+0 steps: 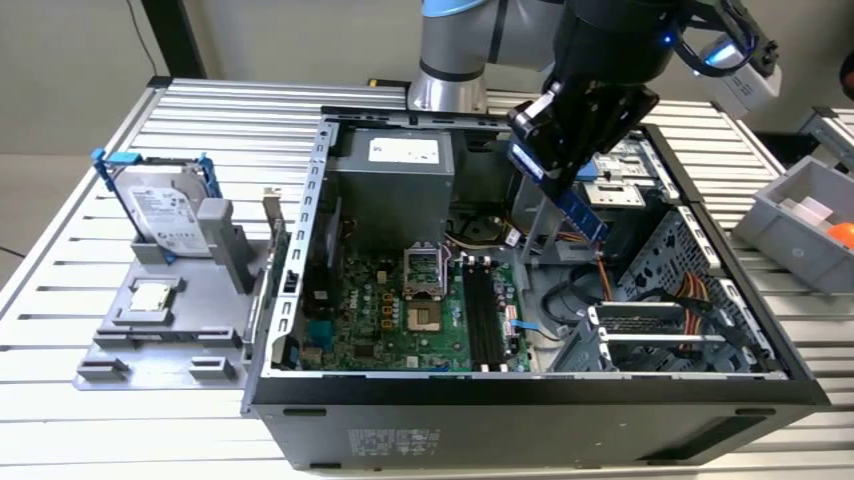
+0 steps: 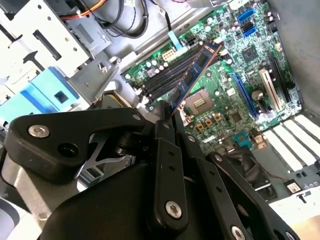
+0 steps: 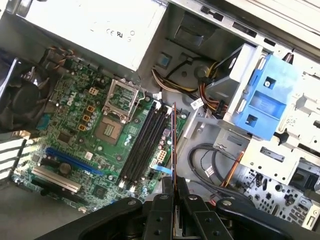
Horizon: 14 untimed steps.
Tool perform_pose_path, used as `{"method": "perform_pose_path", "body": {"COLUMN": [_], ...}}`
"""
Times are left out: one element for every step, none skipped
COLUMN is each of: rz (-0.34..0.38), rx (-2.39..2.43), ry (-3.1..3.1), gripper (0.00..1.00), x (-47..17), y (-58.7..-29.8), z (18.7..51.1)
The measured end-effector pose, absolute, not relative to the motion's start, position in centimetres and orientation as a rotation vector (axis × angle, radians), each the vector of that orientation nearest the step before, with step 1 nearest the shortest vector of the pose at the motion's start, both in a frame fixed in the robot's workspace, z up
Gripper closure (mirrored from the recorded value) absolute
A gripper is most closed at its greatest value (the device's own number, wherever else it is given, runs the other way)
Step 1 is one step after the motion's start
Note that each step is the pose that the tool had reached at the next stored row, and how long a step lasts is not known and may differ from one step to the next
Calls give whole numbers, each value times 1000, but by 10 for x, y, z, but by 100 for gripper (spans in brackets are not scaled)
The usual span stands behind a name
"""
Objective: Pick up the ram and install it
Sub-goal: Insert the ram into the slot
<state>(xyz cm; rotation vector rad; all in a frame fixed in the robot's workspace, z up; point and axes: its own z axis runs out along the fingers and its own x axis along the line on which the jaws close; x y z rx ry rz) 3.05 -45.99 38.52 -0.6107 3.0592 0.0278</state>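
Gripper (image 1: 571,165): clamped on the ram (image 1: 578,212), held tilted above the open computer case (image 1: 534,400), to the side of the motherboard (image 1: 400,320) and apart from its memory slots (image 1: 487,315). Case rests on a slatted metal table (image 1: 80,240). Hard drive (image 1: 167,212) stands in a grey fixture (image 1: 160,330) at the exterior view's left. Grey bin (image 1: 801,215) at its right.

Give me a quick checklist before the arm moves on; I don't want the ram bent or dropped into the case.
1. Ram held by the gripper: ok, it is clamped near its middle.
2. Ram clear of the motherboard: ok, it hangs above the open case in the exterior view.
3. Memory slots free: ok, the black slots look unoccupied.
4. Ram in line with the slots: cannot tell; it looks roughly parallel in the first wrist view.
5. Slot end latches open: cannot tell.
6. Cables clear of the slots: ok, they lie beside the board.
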Motion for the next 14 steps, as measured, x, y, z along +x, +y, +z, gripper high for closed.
{"method": "perform_pose_path", "body": {"rz": [28,27,27,27,27,26,26,26,26,25,25,25,25,25], "rx": [-590,-567,-544,-522,-501,-484,-468,-453,-436,-418,-401,-385,-369,-353], "ry": [3063,3068,3071,3075,3079,3081,3084,3086,3088,3090,3093,3095,3096,3098], "gripper": [100,100,100,100,100,100,100,100,100,100,100,100,100,100], "x": [30,30,30,30,30,30,30,30,30,30,30,30,30,30], "y": [-460,-460,-460,-460,-460,-460,-460,-460,-460,-460,-460,-460,-460,-460], "z": [385,385,385,385,385,385,385,385,384,384,384,384,384,384]}}
